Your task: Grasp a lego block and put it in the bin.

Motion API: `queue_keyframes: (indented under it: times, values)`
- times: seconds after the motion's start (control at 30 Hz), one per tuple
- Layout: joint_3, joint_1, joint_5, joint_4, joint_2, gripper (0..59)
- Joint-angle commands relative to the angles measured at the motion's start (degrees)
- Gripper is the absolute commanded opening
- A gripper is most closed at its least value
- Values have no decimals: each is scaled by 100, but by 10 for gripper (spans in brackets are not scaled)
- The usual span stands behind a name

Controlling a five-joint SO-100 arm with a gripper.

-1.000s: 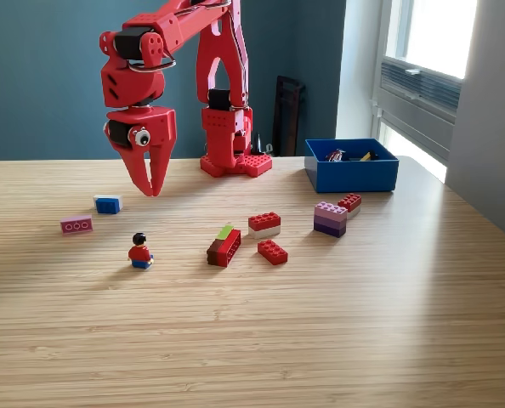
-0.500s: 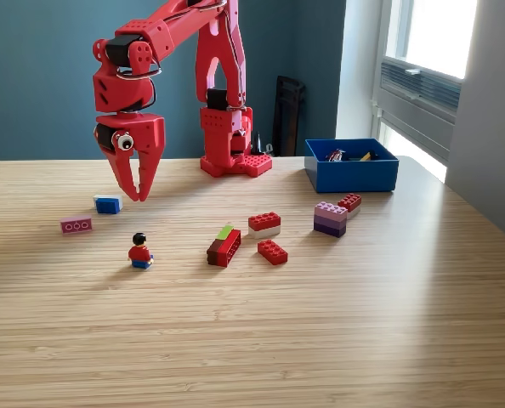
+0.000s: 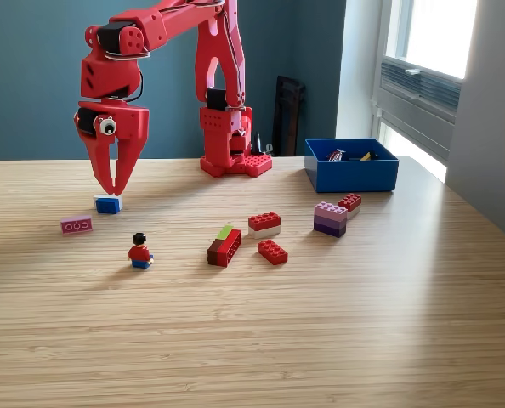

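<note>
My red gripper [image 3: 112, 189] points straight down at the exterior view's left, its tips hanging just above a small blue and white lego block [image 3: 108, 204]. The fingers stand close together with a narrow gap and hold nothing. More lego lies on the wooden table: a pink brick [image 3: 76, 224], a red minifigure [image 3: 139, 251], a dark red and green piece [image 3: 224, 246], a red and white block [image 3: 264, 223], a flat red brick [image 3: 272, 252] and a purple stack [image 3: 330, 218]. The blue bin [image 3: 351, 167] sits at the back right with a few pieces inside.
The arm's red base [image 3: 234, 146] stands at the back centre of the table [image 3: 320, 340]. A small red brick [image 3: 350, 202] lies next to the purple stack. A window and a wall close off the right side.
The gripper has swung toward the exterior view's left, from above the minifigure's area to over the blue and white block. Its fingers have stayed close together. No lego piece has moved.
</note>
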Motion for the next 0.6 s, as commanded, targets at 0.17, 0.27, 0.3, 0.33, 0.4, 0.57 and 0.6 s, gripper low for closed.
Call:
queue_keyframes:
  times: [0.17, 0.27, 0.3, 0.33, 0.4, 0.57, 0.6]
  values:
    - [-1002, 35, -1582, -44, 62, 3]
    - [-932, 79, -2303, -44, 53, 3]
    - [-888, 88, -2487, -44, 53, 21]
    - [-835, 105, -2672, -44, 53, 40]
    - [-782, 141, -2936, -44, 44, 64]
    - [-747, 167, -3217, -35, 35, 103]
    - [-712, 167, -3287, -35, 35, 110]
